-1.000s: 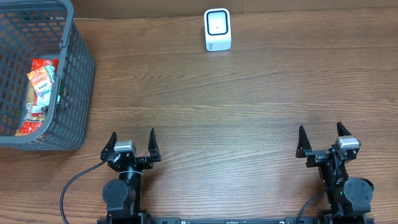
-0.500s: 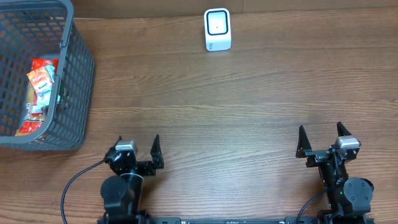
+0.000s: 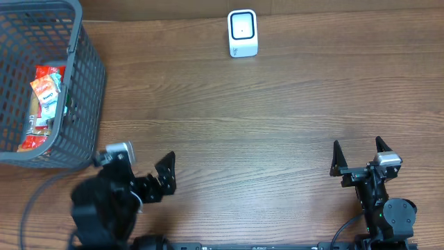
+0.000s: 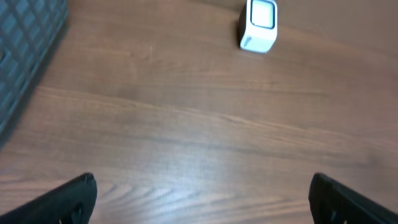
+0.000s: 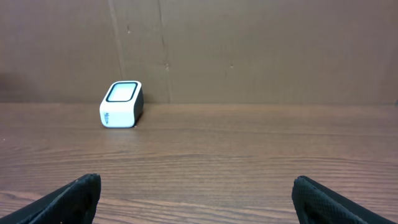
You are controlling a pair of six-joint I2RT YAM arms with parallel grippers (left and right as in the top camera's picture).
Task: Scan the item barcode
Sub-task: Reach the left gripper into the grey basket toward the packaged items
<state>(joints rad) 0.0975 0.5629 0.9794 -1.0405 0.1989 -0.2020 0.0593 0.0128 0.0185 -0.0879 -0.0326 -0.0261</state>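
A white barcode scanner (image 3: 243,32) stands upright at the far middle of the wooden table; it also shows in the left wrist view (image 4: 260,25) and the right wrist view (image 5: 121,104). Red and orange snack packets (image 3: 47,87), the items, lie inside the grey mesh basket (image 3: 91,83) at the far left. My left gripper (image 3: 139,165) hovers open and motion-blurred near the front left, just below the basket's near corner, with nothing between its fingers (image 4: 74,196). At the front right my right gripper (image 3: 357,147) rests open and empty, far from both scanner and basket.
The basket's wall (image 4: 25,37) fills the upper left corner of the left wrist view. A brown cardboard wall (image 5: 249,43) backs the table behind the scanner. Bare wood lies between the two grippers and the scanner.
My left arm has swung left and risen toward the basket, still open. The right arm, the scanner and the basket have not moved.
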